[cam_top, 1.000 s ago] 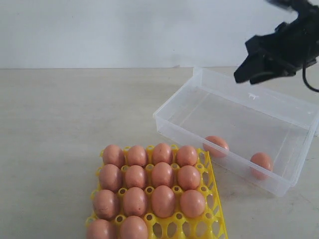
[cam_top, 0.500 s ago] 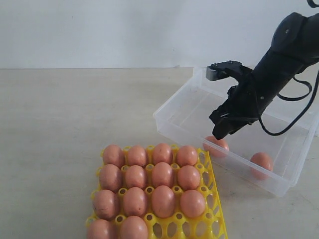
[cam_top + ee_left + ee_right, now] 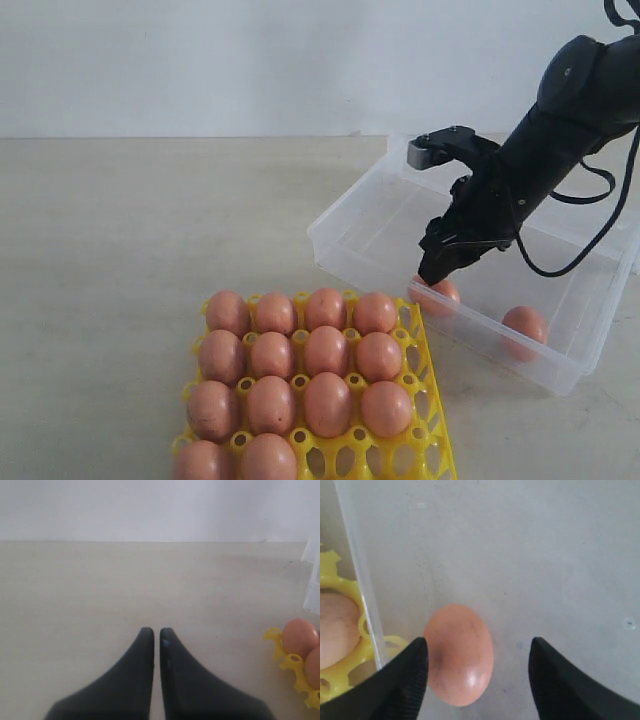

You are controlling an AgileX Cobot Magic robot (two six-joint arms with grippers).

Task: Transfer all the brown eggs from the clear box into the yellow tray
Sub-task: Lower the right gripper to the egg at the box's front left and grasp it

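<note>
The clear box [image 3: 560, 215] holds two brown eggs, one by its near wall [image 3: 440, 293] and one at the right [image 3: 524, 326]. My right gripper [image 3: 432, 270] hangs open just over the nearer egg [image 3: 460, 652], which lies between its spread fingers, close against one of them. The yellow tray [image 3: 432, 400] in front carries several brown eggs [image 3: 326, 352] in its cups. My left gripper [image 3: 156, 631] is shut and empty over bare table, with the tray's corner [image 3: 292, 662] and an egg [image 3: 299, 636] off to one side; it does not show in the exterior view.
The box's near wall [image 3: 362, 595] stands between the nearer egg and the tray [image 3: 350, 665]. The tray's front right cups [image 3: 385, 460] stand empty. A pale wall [image 3: 250, 60] closes the back of the beige table [image 3: 130, 250].
My right arm came down from the upper right into the clear box, and its gripper now sits lower, over the nearer egg, with fingers spread wider. Eggs, box and tray stayed put.
</note>
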